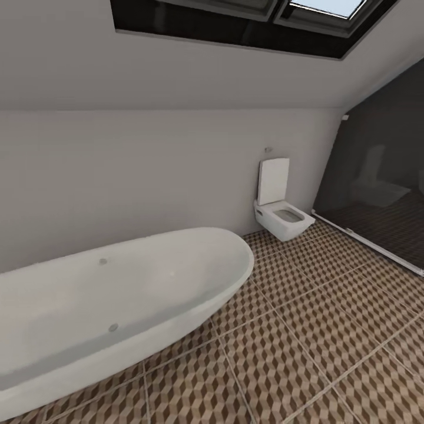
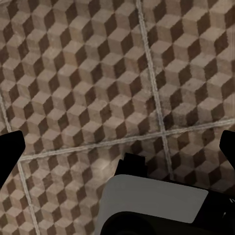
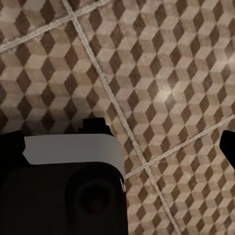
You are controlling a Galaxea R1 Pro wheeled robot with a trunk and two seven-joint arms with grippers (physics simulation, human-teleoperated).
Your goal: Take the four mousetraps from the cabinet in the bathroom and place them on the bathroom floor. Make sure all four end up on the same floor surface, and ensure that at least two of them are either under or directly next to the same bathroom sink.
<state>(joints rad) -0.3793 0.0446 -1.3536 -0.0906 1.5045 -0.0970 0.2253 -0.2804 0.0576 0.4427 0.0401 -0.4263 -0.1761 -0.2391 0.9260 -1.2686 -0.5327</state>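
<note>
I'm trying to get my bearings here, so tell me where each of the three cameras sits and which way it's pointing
Head view: on the robot's head, facing forward and down at the bathtub, toilet and bathroom floor.
Left wrist view: near the left gripper, looking down at floor tiles; dark fingertips at the edges.
Right wrist view: near the right gripper, looking down at tiles; the robot's grey-and-black body below.
All three share the cube-patterned floor.

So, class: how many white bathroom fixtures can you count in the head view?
2: the oval bathtub at the near left, and the square toilet on the far wall, right of it. Others may lie outside the picture.
</note>
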